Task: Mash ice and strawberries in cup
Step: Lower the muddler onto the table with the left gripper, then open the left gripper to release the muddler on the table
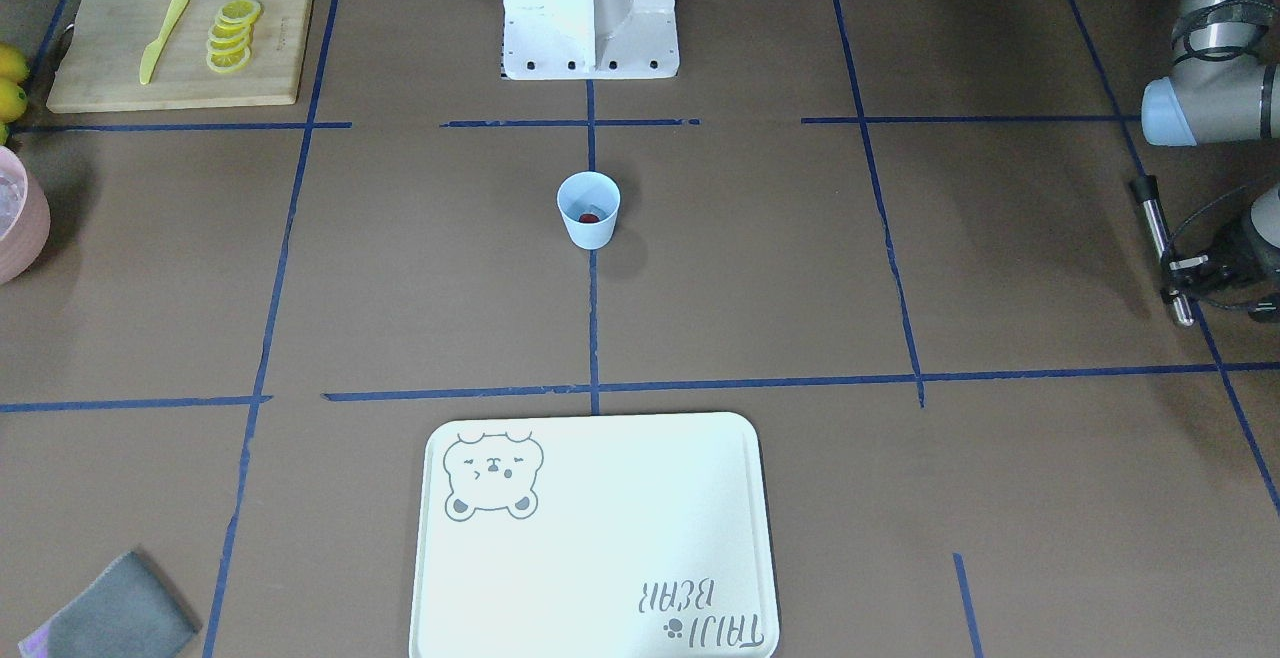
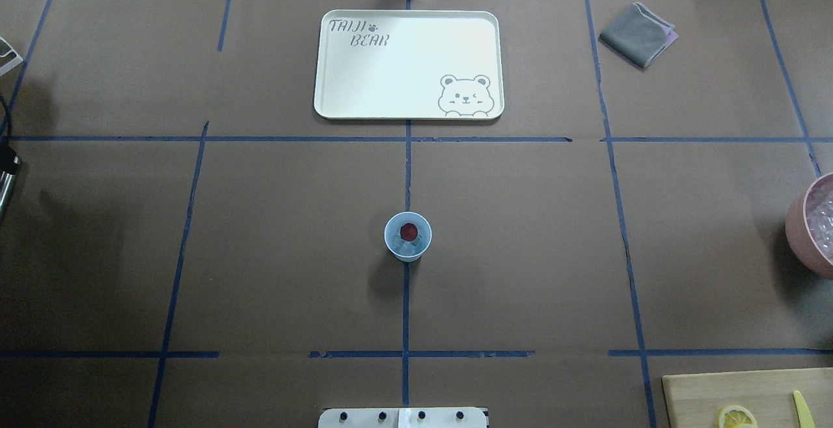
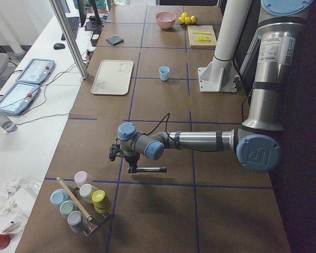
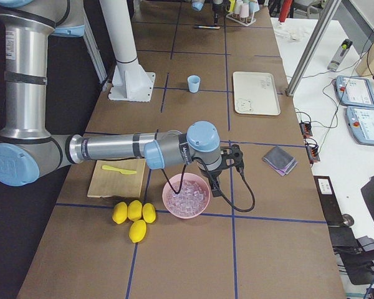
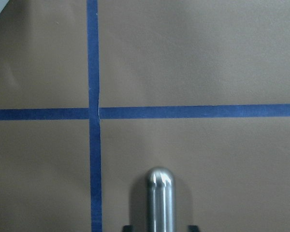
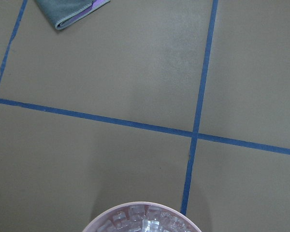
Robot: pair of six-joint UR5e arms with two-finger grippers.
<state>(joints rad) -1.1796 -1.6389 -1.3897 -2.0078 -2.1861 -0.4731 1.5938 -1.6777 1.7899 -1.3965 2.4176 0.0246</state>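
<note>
Steel rod [image 5: 160, 198]: closest thing to the left wrist lens, its rounded tip poking out over the brown table cover, just right of a crossing of blue tape lines.
Left gripper [image 1: 1178, 264]: opening around that rod near one end and letting go of it, out at the cup's 9 o'clock and well apart from it (12 o'clock being away from the robot).
Cup [image 2: 408, 237]: light blue, upright on the centre tape line in the middle of the table.
Strawberry [image 2: 409, 231]: red, down inside the cup, on the 12 o'clock side of the bottom.
Ice [image 2: 408, 246]: clear chunk inside the cup, touching the strawberry on its 6 o'clock side.
Right gripper [image 4: 230, 159]: hangs just beside the pink bowl; only the side view catches it, so I cannot tell whether its fingers are apart or together.
Pink bowl [image 4: 168, 193]: at the cup's 3 o'clock, far out, filled with ice cubes [image 4: 187, 196].
Tray [image 2: 364, 83]: pale, with a bear drawing, flat at the cup's 12 o'clock.
Grey cloth [image 2: 636, 33]: folded, at about 1 o'clock.
Cutting board [image 1: 180, 43]: wooden, at about 4 o'clock, carrying an overlapping row of lemon slices [image 1: 233, 35] with a yellow knife [image 1: 163, 36] beside them.
Whole lemons [image 4: 134, 215]: four, clustered near the bowl and the board.
</note>
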